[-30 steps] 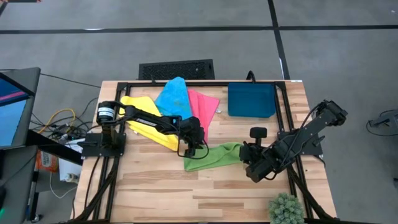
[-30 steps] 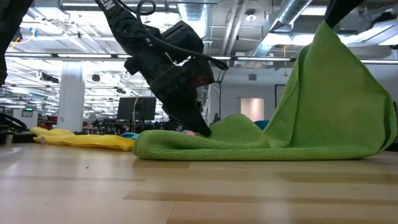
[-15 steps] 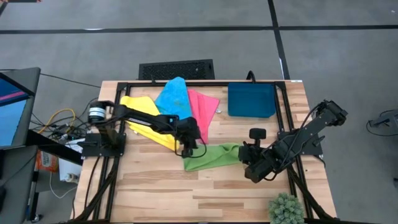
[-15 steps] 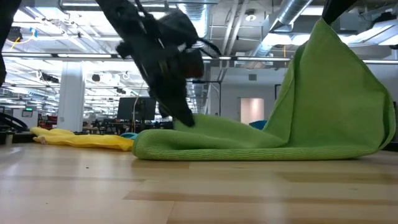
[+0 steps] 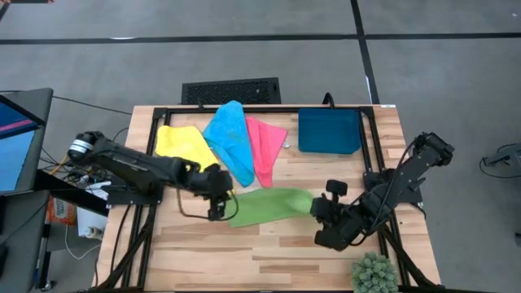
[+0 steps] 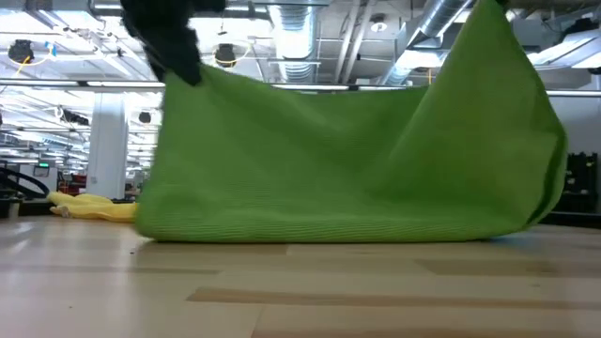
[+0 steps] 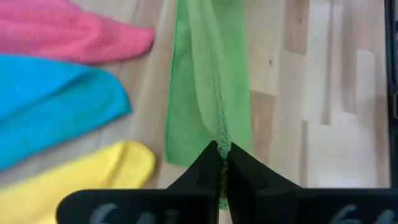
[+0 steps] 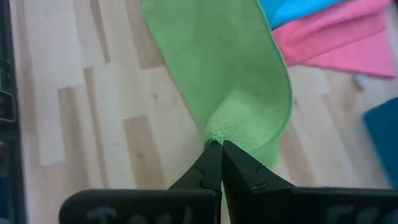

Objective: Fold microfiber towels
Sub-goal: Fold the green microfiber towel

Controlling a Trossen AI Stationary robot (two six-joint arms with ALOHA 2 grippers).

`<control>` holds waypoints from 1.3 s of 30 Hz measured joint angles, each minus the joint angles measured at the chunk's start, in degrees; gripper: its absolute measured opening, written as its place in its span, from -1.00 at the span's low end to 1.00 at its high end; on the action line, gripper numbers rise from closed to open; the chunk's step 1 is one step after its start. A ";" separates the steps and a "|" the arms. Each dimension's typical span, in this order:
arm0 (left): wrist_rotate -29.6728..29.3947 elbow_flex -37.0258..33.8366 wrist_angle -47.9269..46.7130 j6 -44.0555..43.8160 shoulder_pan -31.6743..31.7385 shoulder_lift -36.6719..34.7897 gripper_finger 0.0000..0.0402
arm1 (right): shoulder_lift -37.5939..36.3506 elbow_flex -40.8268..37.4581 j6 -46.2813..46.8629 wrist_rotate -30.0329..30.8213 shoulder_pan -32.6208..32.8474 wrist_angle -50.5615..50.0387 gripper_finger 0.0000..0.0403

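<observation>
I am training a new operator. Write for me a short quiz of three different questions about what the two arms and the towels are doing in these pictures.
1. True or false: both grippers are shut on the same towel.
2. Which towel is lifted off the table? A) yellow B) green C) pink
3. Fill in: the pink towel lies between the blue towel and the dark blue ____.

Key
1. True. The left gripper and the right gripper each pinch one end of the green towel.
2. B. In the low view the green towel hangs between two raised ends, and only its lower edge touches the table. The yellow towel lies flat.
3. Tray. The pink towel is beside the blue towel, with the tray on its other side.
</observation>
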 joint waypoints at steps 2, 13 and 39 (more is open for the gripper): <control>-2.33 0.00 -0.93 -3.03 -3.20 -0.58 -1.00 | 1.68 -0.03 2.22 0.01 1.25 0.05 -0.87; -7.06 -0.09 -3.46 -11.81 -13.24 3.03 -1.00 | 17.99 -0.07 3.57 -5.44 5.03 8.77 -0.87; -7.44 -0.09 -5.81 -15.49 -16.35 3.65 -1.00 | 21.77 0.01 32.14 -8.18 9.72 23.89 0.29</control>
